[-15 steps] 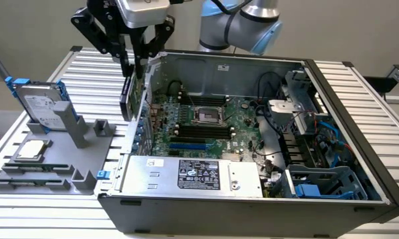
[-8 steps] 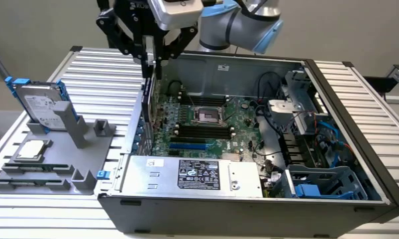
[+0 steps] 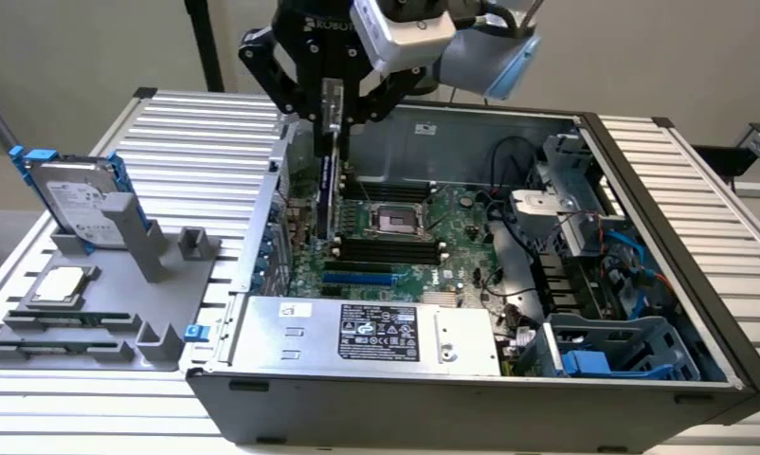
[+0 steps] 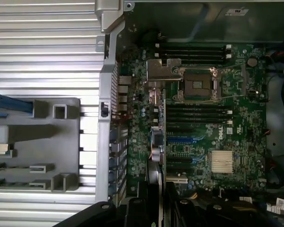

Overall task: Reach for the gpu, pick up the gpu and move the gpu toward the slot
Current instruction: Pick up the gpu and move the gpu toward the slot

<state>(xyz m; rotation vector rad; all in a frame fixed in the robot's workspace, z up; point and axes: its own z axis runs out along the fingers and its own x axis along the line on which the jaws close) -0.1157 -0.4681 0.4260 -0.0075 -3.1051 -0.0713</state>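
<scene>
The tool (image 3: 331, 112) is holding the gpu (image 3: 326, 180) clamped edge-on above the open case (image 3: 683, 237), seemingly near its rear wall, so a slight tilt risks catching the card on the wall or motherboard (image 4: 203, 137).

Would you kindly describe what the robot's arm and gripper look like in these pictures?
The gripper is black with angular linkage fingers and white lettering on its body. Above it sits a light grey box-shaped module. The arm is silver-grey with a pale blue joint cap.
</scene>
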